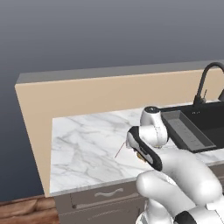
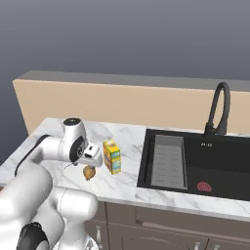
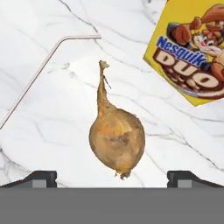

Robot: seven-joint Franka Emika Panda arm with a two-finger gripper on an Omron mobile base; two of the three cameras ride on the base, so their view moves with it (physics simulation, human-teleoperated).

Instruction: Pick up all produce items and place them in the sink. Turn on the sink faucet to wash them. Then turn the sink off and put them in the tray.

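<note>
On the marble counter [image 2: 127, 188] left of the sink [image 2: 219, 166], the onion [image 3: 117, 139] lies on bare stone directly beneath the hand, just left of the yellow carton [image 2: 112, 156] in the right base view and close to it without clearly touching. The gripper [image 3: 112, 177] hangs over the bulb with its jaws spread wide and nothing between them; in the hand view the two dark fingertips [image 3: 41, 177] stand at either side of the bulb's fat end, so the onion sits centred in the gap. The bulb's long axis runs up the hand view, from the rounded root end by the fingertips to the thin dried stalk pointing away from them, which is across the line joining the jaws. That suits a closing pinch on the round body, and the next move looks to be a straight descent followed by closing. A thin pale line, bent near its top, crosses the marble to the left of the onion in the hand view; what it is cannot be told. Farther right, the grey ribbed insert [image 2: 168, 161] lies along the basin's left side, and the dark faucet [image 2: 218, 110] arches over the far rim.
</note>
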